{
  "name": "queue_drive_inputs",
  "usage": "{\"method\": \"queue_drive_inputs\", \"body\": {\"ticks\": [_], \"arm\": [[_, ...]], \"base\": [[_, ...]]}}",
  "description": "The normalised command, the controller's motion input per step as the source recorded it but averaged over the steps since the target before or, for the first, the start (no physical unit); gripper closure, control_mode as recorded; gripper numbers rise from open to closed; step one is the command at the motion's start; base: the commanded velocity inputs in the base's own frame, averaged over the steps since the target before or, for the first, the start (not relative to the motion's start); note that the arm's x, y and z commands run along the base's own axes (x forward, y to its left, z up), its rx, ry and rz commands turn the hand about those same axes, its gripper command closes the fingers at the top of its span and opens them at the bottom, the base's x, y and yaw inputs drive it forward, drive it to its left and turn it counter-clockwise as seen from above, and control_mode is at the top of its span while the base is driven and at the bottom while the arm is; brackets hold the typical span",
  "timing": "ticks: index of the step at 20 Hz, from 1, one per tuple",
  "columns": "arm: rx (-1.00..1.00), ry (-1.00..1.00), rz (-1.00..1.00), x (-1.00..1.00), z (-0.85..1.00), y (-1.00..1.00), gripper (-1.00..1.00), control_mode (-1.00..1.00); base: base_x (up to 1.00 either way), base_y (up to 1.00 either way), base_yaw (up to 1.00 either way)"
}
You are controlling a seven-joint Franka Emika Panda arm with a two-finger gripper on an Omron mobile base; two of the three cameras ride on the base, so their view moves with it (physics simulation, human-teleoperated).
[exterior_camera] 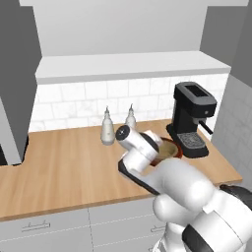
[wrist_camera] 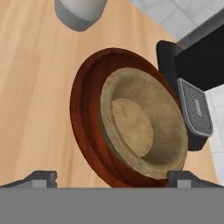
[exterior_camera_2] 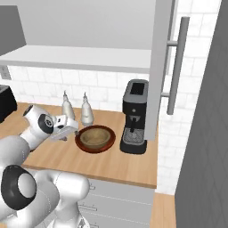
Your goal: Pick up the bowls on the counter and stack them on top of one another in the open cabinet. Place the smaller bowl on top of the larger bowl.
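The counter (exterior_camera_2: 111, 167) carried both bowls near the coffee machine (exterior_camera_2: 135, 116), while the open cabinet (exterior_camera: 128, 66) above waited. The larger bowl (wrist_camera: 85, 127) held the smaller bowl (wrist_camera: 142, 129) inside it, probably so both could be lifted together. The gripper (wrist_camera: 111, 177) hovered above them, fully spread, holding nothing.

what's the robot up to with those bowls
The robot's open gripper hovers just above two nested bowls on the counter. The small tan bowl already sits inside the larger reddish-brown bowl, between two white bottles and a black coffee machine. Nothing is held, and the cabinet shelf above has no bowl on it yet.
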Motion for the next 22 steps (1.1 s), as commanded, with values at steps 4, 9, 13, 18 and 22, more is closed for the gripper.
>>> {"method": "queue_drive_inputs", "body": {"ticks": [4,9,13,18,22], "arm": [[-0.15,0.06,0.07,0.13,-0.37,-0.05,-1.0,-1.0],[-0.04,0.0,0.05,0.19,-0.31,-0.28,-1.0,-1.0],[-0.06,0.02,0.02,0.22,-0.49,-0.01,-1.0,-1.0],[-0.03,0.01,0.02,0.31,-0.32,-0.11,1.0,-1.0],[0.0,-0.01,0.01,0.21,-0.03,-0.26,1.0,-1.0]], "base": [[0.0,0.0,0.0],[0.0,0.0,0.0],[0.0,0.0,0.0],[0.0,0.0,0.0],[0.0,0.0,0.0]]}}
